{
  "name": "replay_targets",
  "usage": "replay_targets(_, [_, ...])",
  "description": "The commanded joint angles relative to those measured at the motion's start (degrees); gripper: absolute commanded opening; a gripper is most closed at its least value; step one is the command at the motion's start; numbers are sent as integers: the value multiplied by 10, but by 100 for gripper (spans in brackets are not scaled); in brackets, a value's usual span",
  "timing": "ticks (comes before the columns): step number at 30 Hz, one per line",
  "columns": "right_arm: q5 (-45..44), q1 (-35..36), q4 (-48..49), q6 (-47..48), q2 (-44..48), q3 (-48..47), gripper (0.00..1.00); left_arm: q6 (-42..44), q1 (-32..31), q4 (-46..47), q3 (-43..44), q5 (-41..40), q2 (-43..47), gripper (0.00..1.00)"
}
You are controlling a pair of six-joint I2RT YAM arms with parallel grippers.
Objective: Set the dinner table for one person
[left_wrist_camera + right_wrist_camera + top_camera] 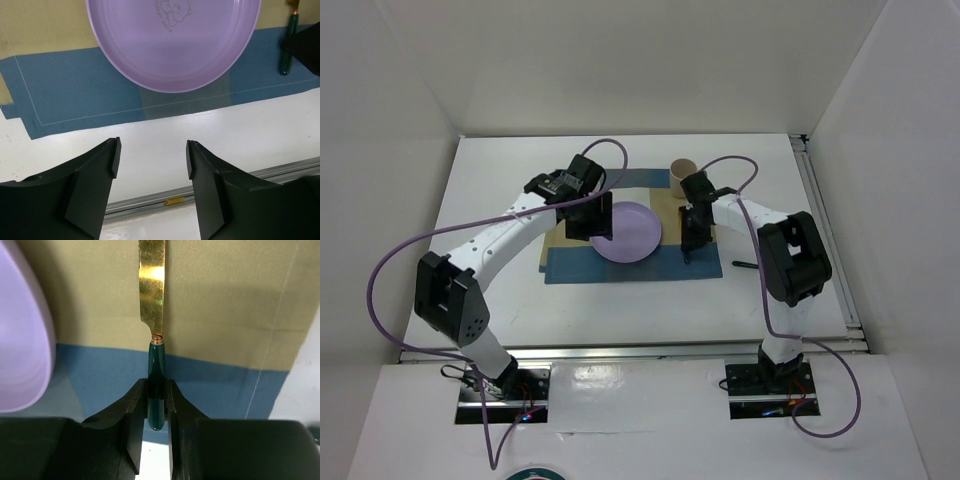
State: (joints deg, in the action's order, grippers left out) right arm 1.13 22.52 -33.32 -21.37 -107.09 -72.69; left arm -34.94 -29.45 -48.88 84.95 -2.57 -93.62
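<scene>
Right of plate [20, 340], knife [153, 315], blade far, handle near

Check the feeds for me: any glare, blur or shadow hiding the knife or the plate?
Top external: even light, glare mainly on the glossy strip between the arm bases. Left wrist: plate sharp, its bear print readable; the left fingers dark and a bit soft. Right wrist: bright glare on the gold knife blade, handle clear between the right fingers, plate edge at left blurred.
</scene>
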Motion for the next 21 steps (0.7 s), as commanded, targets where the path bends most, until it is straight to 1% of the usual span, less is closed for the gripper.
replay_targets(1, [-9, 9, 18, -3, -11, -40, 10, -8, 2, -8, -16, -11, 11, 71])
replay_targets(3, [-20, 16, 12, -10, -19, -40, 22, -8, 2, -8, -16, -11, 11, 71])
replay_targets(5, [-26, 16, 12, -17, -14, -40, 30, -8, 2, -8, -21, -11, 11, 71])
replay_targets(6, [-26, 16, 12, -17, -14, -40, 39, -8, 2, -3, -22, -11, 11, 71])
replay_targets(8, [-38, 16, 5, -23, 2, -40, 46, -3, 2, -2, -22, -11, 11, 71])
replay_targets(9, [-44, 16, 4, -28, 7, -40, 59, -3, 2, -2, -22, -6, 11, 71])
replay_targets(10, [-44, 16, -2, -28, 23, -40, 65, -3, 2, -2, -22, -6, 11, 71])
replay_targets(11, [-53, 16, -8, -40, 34, -40, 69, -3, 2, -2, -22, -1, 11, 71])
replay_targets(12, [-53, 4, -8, -40, 47, -40, 70, -3, 2, -2, -22, -1, 6, 71])
replay_targets(13, [-48, -23, -8, -50, 77, -35, 70, -3, 2, -2, -22, -1, 5, 71])
replay_targets(15, [-53, -52, -8, -67, 114, -9, 69, -3, 2, -2, -16, 5, 5, 71])
replay_targets(16, [-60, -80, -8, -72, 130, 1, 69, -3, 2, -2, -16, 5, 5, 71])
replay_targets(17, [-70, -94, -23, -78, 163, 23, 69, -3, 2, -2, -11, 5, 5, 71])
replay_targets(18, [-87, -108, -31, -89, 177, 34, 71, -3, 2, -2, -11, 5, 5, 71])
replay_targets(20, [-92, -152, -46, -103, 215, 60, 77, 3, 2, 3, -11, 5, 5, 71])
replay_targets(21, [-92, -166, -60, -111, 226, 89, 77, 8, 2, 3, -11, 12, 5, 71])
